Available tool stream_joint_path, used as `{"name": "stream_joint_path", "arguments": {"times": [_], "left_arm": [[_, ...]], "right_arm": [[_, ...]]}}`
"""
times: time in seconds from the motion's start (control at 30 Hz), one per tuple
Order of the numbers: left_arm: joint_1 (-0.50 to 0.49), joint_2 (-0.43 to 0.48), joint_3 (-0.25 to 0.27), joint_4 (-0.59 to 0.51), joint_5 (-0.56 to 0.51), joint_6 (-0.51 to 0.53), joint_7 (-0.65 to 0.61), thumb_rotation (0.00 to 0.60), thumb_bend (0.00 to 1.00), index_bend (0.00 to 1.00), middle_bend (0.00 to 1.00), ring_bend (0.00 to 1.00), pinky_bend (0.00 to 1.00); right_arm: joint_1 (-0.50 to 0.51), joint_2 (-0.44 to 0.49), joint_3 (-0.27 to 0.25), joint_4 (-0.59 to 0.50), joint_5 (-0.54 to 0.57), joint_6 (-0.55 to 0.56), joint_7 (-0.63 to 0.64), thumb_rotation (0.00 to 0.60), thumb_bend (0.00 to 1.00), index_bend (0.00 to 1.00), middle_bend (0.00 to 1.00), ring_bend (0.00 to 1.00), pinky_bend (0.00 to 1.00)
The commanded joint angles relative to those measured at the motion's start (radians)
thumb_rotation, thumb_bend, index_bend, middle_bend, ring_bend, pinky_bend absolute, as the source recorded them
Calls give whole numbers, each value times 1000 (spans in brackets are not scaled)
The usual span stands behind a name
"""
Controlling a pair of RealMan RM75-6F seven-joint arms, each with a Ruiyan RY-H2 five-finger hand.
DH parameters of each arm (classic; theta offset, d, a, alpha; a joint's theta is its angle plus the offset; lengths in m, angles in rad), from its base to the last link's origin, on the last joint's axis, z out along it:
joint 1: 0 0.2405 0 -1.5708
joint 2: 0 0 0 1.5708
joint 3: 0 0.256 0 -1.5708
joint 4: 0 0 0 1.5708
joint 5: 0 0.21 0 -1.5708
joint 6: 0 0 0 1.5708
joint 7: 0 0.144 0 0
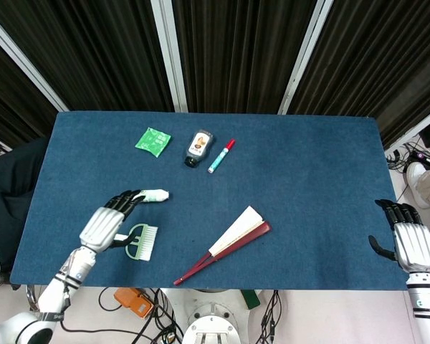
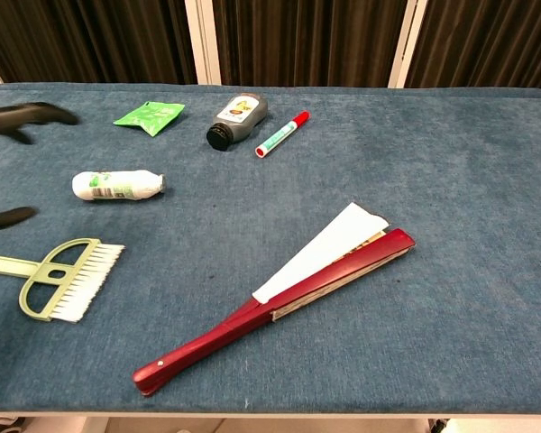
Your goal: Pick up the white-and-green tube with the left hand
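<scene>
- The white-and-green tube [image 2: 117, 185] was seen lying on its side on the blue table [image 1: 308, 179], left of centre, beyond the pale green brush [image 2: 59, 278].
- The left hand [image 1: 109, 221] was held over the tube's left end, fingers [image 2: 27, 115] spread apart and nothing gripped.
- A green packet [image 1: 153, 140], a dark bottle [image 1: 198, 147] and a red-capped marker [image 1: 221, 155] were laid further back.
- A partly folded red fan [image 1: 226, 242] was placed near the front edge.
- The right hand [image 1: 411, 242] was kept at the table's right edge, fingers loosely extended and empty.
</scene>
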Motion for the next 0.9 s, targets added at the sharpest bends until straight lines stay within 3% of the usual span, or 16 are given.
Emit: {"name": "stream_joint_path", "arguments": {"times": [0.03,0.53,0.9], "left_arm": [[-64,-49,-44,31,-44,-59,20,600,292,92,41,5,155],[-202,-162,-99,245,-176,-182,1,600,294,167,154,8,155],[-247,-233,-84,389,-173,-196,-72,600,302,244,267,25,155]], "right_arm": [[1,1,0,0,2,-3,0,600,420,208,218,202,151],[4,6,2,-4,16,-17,1,600,420,207,218,202,148],[6,10,4,-6,27,-26,4,600,420,207,218,202,149]]}}
